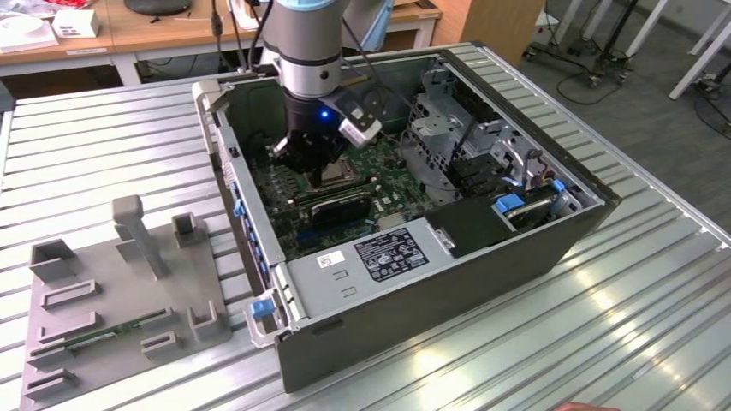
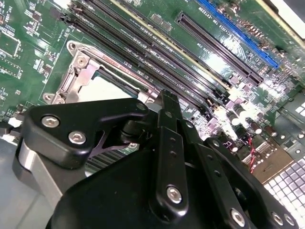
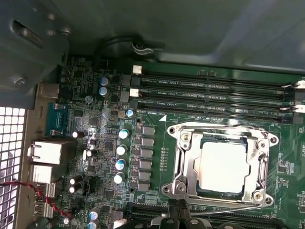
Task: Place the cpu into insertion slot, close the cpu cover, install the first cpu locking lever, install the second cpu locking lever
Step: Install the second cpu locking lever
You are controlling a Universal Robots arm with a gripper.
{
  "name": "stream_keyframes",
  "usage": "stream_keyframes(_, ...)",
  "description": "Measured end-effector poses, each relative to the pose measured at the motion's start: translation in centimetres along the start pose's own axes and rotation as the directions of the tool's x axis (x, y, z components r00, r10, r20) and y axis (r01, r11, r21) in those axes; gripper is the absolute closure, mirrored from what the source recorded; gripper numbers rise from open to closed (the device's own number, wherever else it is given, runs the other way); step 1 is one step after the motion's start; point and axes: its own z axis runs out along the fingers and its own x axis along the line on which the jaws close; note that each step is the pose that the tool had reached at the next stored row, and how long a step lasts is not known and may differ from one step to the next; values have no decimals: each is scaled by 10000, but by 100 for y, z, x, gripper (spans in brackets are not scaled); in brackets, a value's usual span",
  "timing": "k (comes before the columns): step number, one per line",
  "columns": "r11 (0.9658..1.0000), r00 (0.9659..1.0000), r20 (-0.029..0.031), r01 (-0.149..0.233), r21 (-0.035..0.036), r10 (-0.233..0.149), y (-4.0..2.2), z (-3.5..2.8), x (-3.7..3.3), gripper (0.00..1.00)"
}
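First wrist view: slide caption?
CPU seated in socket, cover closed over it, memory slots beside.

The exterior view looks down from high and well back at the open computer case (image 1: pixel 423 223), while both wrist views sit close above its motherboard (image 3: pixel 95 138), sharing the cpu (image 3: pixel 223 167) socket area, perhaps from opposite sides.

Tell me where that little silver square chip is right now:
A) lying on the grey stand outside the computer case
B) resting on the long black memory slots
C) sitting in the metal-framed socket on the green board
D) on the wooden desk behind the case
C: in the first wrist view the silver chip lies flat in the socket, with the metal frame down around it on the green board.
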Motion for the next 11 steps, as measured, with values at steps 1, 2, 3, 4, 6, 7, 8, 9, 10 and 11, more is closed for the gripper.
stream_keyframes(1,10000,10000,0,0,0,0,0,7,1,89)
stream_keyframes(2,10000,10000,0,-1,0,1,1,16,1,89)
stream_keyframes(3,10000,10000,0,-1,0,1,1,25,2,89)
stream_keyframes(4,10000,10000,0,-1,1,1,1,33,2,89)
stream_keyframes(6,10000,10000,0,-1,1,1,1,46,2,89)
stream_keyframes(7,10000,10000,0,-1,1,1,1,51,3,89)
stream_keyframes(8,10000,10000,-1,-1,-2,1,1,54,3,89)
stream_keyframes(9,10000,10000,-1,-2,-10,2,1,55,3,89)
stream_keyframes(10,10000,10000,1,-3,-24,3,2,57,3,89)
stream_keyframes(11,10000,10000,4,-3,-38,3,2,59,3,89)
